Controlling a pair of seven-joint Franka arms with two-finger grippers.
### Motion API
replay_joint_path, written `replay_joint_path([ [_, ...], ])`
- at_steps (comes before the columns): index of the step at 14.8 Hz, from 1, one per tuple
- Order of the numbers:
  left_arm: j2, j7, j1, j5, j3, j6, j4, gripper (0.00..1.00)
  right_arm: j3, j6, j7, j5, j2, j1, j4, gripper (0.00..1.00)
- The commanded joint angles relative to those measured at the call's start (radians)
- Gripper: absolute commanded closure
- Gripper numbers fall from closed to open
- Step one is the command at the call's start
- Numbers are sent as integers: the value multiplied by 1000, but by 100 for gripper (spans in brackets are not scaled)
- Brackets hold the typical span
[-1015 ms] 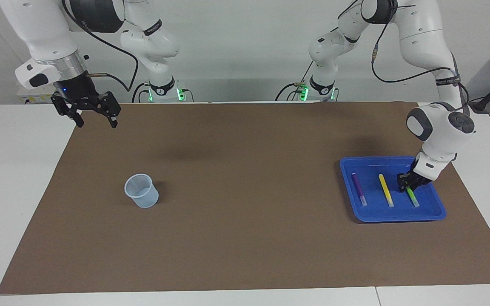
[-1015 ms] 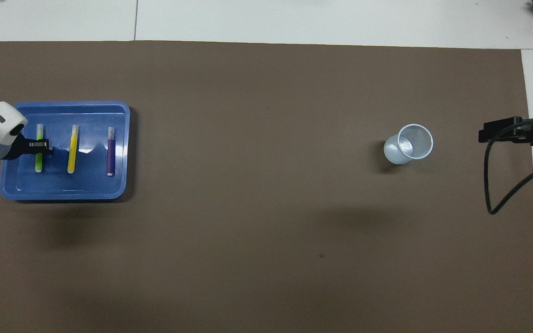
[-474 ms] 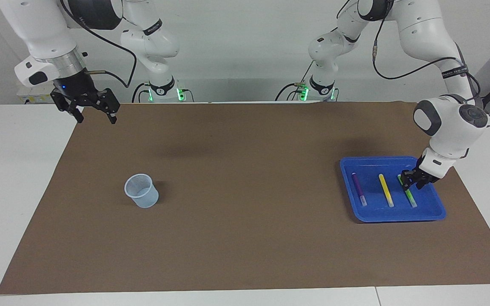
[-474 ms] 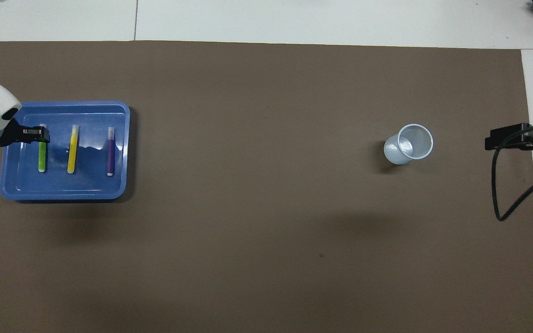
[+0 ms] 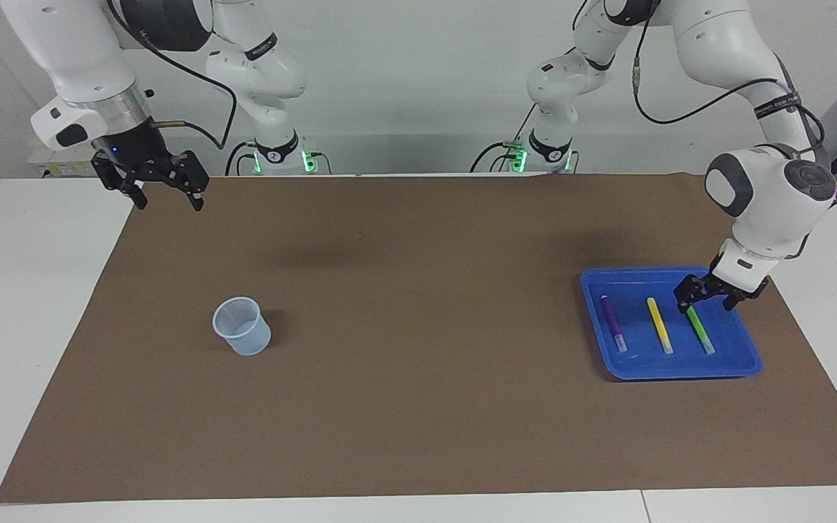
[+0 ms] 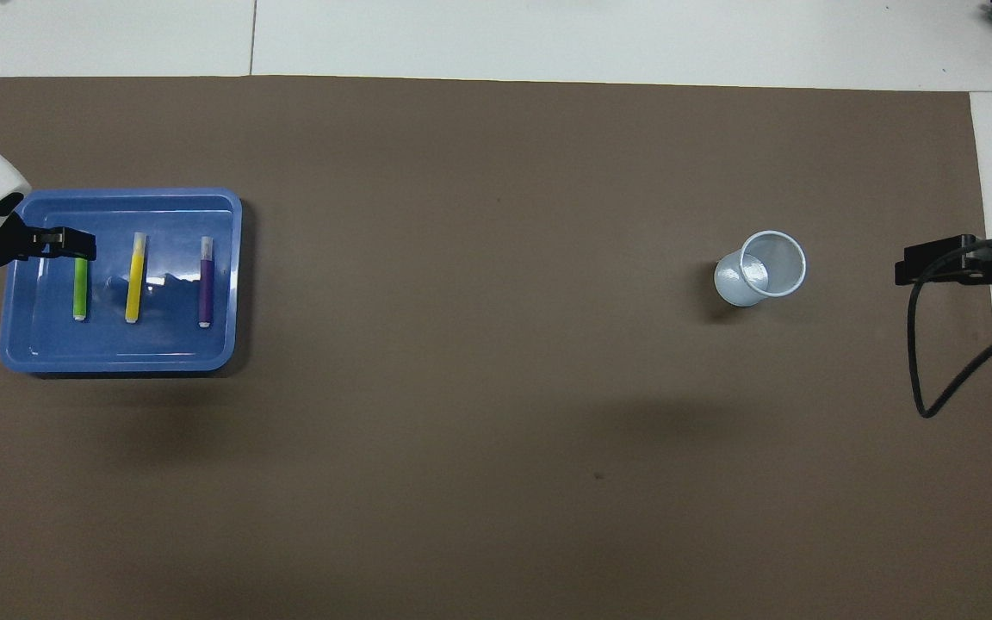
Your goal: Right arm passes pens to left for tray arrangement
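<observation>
Facing view: brown mat (image 5: 418, 334) across table. Blue tray (image 5: 745, 359) at left arm's end, holding purple pen (image 5: 613, 322), yellow pen (image 5: 659, 325), green pen (image 5: 700, 329) (side by side, apart). Translucent cup (image 5: 242, 326) toward right arm's end. Left gripper (image 5: 707, 296) spread, empty, over green pen's upper end. Right gripper (image 5: 163, 190) spread, empty, waiting over mat's right edge.

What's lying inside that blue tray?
Three pens lie side by side in the blue tray: purple, yellow, green. The left gripper covers the green pen's end.
</observation>
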Motion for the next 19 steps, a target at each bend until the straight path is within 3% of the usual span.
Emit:
replay_joint_path([
  [1,-48,-63,-31,1,1,-88,10,0,4,0,-12,-18,-33,-6,-39,0],
  [6,-121,-148,-134,-2,13,-312,79,0,5,-32,-12,-18,-40,-4,-39,0],
  [12,-311,-150,-203,-22,19,-461,67,0,5,-44,-12,-18,-41,-4,-39,0],
  [19,-345,-227,-350,-31,122,-550,55,0,5,-40,-9,-16,-41,-3,-41,0],
])
